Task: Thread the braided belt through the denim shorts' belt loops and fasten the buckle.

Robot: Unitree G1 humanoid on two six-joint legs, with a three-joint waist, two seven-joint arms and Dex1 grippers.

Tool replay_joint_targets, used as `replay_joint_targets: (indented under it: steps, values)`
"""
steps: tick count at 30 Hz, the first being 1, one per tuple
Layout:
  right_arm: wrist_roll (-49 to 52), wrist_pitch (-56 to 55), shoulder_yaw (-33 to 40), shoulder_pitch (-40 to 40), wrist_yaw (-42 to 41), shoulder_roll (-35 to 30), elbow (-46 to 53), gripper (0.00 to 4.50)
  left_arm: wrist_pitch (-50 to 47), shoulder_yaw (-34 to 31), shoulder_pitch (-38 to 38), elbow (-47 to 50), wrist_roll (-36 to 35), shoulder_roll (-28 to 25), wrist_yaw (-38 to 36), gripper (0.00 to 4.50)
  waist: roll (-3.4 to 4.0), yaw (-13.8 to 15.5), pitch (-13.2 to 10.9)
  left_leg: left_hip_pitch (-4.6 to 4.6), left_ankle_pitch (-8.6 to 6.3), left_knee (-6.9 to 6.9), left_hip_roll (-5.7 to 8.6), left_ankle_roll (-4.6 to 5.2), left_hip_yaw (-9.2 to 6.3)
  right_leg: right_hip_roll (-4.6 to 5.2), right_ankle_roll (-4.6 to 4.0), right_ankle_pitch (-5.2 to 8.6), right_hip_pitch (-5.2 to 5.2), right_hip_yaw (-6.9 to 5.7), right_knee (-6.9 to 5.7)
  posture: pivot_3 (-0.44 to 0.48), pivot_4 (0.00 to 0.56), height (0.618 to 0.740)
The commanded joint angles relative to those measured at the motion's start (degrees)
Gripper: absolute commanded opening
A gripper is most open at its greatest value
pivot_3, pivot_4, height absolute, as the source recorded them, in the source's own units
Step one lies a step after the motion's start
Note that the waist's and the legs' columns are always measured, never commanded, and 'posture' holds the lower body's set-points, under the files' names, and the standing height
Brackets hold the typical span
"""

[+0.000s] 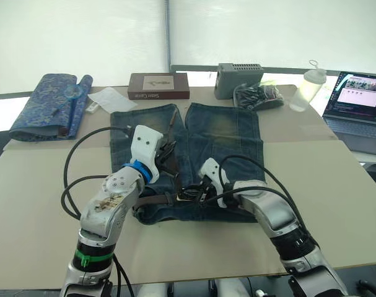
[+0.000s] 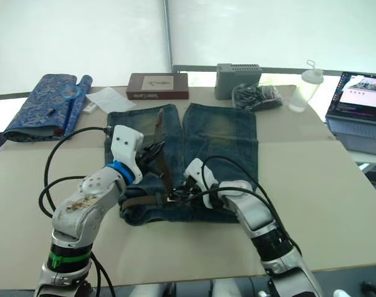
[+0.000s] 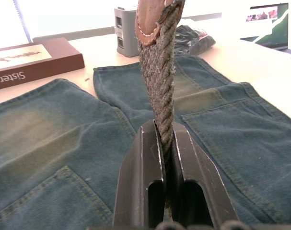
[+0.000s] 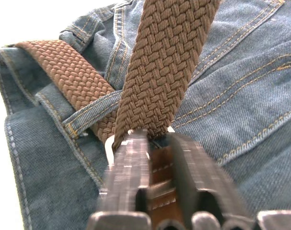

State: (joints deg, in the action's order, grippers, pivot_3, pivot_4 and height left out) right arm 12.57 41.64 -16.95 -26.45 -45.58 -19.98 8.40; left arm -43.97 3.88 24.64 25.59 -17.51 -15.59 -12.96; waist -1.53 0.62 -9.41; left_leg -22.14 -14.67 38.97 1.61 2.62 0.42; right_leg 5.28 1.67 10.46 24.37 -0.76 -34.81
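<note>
The denim shorts lie flat on the table with the waistband nearest me. The braided belt runs along the waistband under a belt loop. Its free tail rises from the buckle over the left leg. My left gripper is shut edge-on around that tail above the left back pocket, and the leather tip sticks out past the fingers. At mid-waistband my right gripper is opening at the buckle, with the stitched leather end between its fingers.
Behind the shorts are a brown box, a grey box, a dark bag and a clear bottle. A blue patterned rolled cloth lies far left, a laptop far right. Black cables loop off both arms.
</note>
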Motion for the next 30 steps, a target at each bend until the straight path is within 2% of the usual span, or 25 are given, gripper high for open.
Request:
replay_joint_targets:
  steps: [1,2,6,10,14,20,25,30]
  values:
    - [1.36,2.93,2.36,2.84,0.69,-2.56,3.28,2.66,1.84,2.35,2.00,-0.20,1.23,0.73,-0.89,0.00,0.00,0.13,0.00,-0.01,0.00,0.00,0.01,0.00,0.00,0.00,0.01,0.01,0.00,0.00,0.01,0.000,0.150,0.740]
    - [2.08,3.18,3.27,3.26,1.13,-2.60,4.20,2.91,1.97,2.69,2.18,-0.51,1.42,0.81,-1.15,0.00,0.00,0.20,0.00,-0.04,0.00,0.00,0.02,0.00,0.00,0.01,0.02,0.01,0.00,0.00,0.03,0.000,0.150,0.740]
    - [7.56,7.65,9.72,5.32,2.02,-3.51,10.57,2.91,2.57,4.71,3.47,-2.58,2.26,1.39,-2.48,0.00,0.00,0.08,-0.03,-0.23,0.00,0.00,0.02,0.01,-0.01,0.00,0.04,0.01,0.18,0.00,0.06,0.000,0.150,0.740]
    - [11.81,12.49,13.13,5.95,4.29,-2.74,14.57,2.91,2.71,6.13,4.61,-4.12,2.15,2.23,-3.97,0.00,0.00,-0.03,-0.04,-0.48,0.00,0.00,0.02,0.01,0.01,-0.02,0.02,0.00,0.47,0.03,0.00,0.000,0.150,0.740]
    - [23.78,22.40,26.56,4.37,11.26,5.09,17.08,2.91,4.29,9.75,4.79,-4.00,3.35,0.74,-7.40,0.00,0.00,0.01,-0.04,-0.71,0.01,0.02,0.00,0.02,0.01,-0.05,-0.01,-0.01,0.74,0.06,-0.12,0.000,0.150,0.740]
    - [36.00,33.40,38.26,-0.18,19.51,8.55,17.18,2.91,9.96,12.93,5.38,-6.45,8.08,-1.51,-9.83,0.00,0.01,0.03,-0.04,-0.76,0.01,0.04,0.04,0.03,0.02,0.04,0.00,-0.04,0.77,0.08,-0.12,0.000,0.150,0.740]
    - [42.01,37.75,42.77,-4.62,26.84,11.54,15.55,2.91,15.35,15.50,5.64,-8.11,13.12,-3.61,-11.52,0.00,0.04,-0.15,-0.04,-0.78,0.01,0.03,0.02,0.03,0.02,0.00,-0.02,-0.04,0.82,0.07,-0.15,0.000,0.150,0.740]
    - [44.54,39.33,42.75,-7.23,33.27,13.46,15.35,2.91,19.25,17.26,5.89,-9.13,16.98,-4.82,-12.91,0.00,0.05,-0.13,-0.04,-0.79,0.01,0.03,0.03,0.03,0.04,0.01,-0.01,-0.04,0.81,0.07,-0.15,0.000,0.150,0.740]
